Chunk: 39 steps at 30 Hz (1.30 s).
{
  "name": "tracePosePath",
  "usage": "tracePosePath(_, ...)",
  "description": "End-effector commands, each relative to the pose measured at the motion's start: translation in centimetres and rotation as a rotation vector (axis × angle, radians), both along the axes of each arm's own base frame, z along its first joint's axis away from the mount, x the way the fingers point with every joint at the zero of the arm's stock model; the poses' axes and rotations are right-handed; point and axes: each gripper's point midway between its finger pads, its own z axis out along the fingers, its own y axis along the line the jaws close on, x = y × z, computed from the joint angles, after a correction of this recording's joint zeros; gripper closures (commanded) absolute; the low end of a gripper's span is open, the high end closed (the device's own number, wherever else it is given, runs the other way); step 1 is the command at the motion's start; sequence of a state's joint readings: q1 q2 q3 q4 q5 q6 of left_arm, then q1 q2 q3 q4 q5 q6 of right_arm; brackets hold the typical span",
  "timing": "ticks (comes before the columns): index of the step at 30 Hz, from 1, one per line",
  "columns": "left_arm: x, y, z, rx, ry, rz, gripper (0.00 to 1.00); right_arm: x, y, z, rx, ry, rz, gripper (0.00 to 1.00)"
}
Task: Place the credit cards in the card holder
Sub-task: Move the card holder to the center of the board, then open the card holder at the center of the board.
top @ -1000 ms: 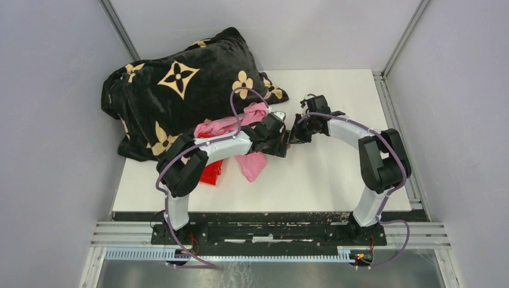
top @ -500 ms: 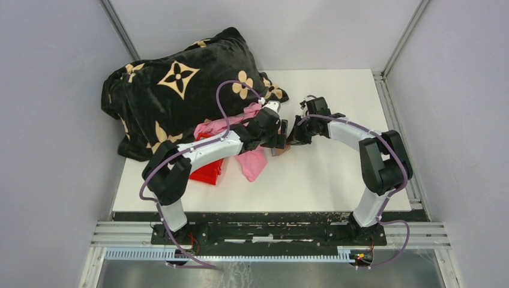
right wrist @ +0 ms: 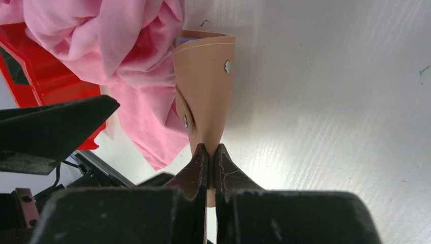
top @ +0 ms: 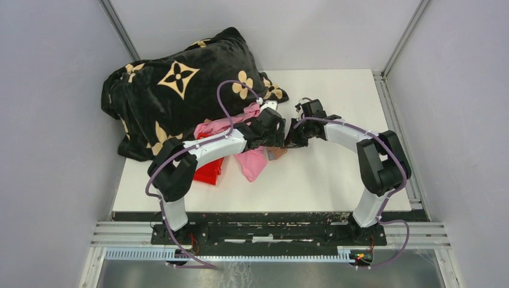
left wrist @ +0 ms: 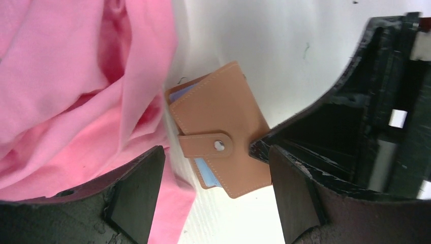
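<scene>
The brown leather card holder (left wrist: 218, 127) is held folded above the white table (left wrist: 264, 46), its snap tab across the front. Light blue card edges (left wrist: 207, 170) stick out of it. No loose cards show. My left gripper (left wrist: 216, 203) is open and empty, hovering above the holder with a finger on each side. My right gripper (right wrist: 208, 152) is shut on the holder's (right wrist: 203, 86) near edge. In the top view the holder (top: 277, 153) peeks out below the left gripper (top: 277, 137) and right gripper (top: 292, 139), which sit close together.
A pink cloth (top: 252, 163) lies just left of the holder, draped over a red plastic bin (top: 210, 172). A black blanket with gold flowers (top: 174, 90) fills the far left. Grey walls enclose the table (top: 348, 174) on three sides.
My left gripper has risen a little over the card holder, which now shows below it. My right gripper has shifted slightly left, still pinching the holder.
</scene>
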State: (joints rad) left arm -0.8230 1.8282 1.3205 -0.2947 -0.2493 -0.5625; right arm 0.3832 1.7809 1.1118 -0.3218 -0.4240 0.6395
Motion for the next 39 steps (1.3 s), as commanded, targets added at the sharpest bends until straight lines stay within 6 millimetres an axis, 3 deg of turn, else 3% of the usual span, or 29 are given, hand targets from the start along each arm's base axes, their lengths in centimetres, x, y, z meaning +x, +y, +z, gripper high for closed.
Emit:
tracePosePath(1, 1.5, 0.5, 0.8, -0.012, -0.016, 0.102, 0.18, 0.5, 0.7, 2.1, 0.034, -0.07, 0.007, 0.99)
tracePosePath(17, 0.5, -0.4, -1.9, 0.011, 0.08, 0.039, 0.21, 0.4, 1.3, 1.8, 0.048, -0.07, 0.002, 0.99)
tracePosePath(39, -1.4, 0.7, -5.8, 0.093, 0.194, 0.027, 0.31, 0.4, 1.7, 1.9, 0.084, -0.067, -0.017, 0.99)
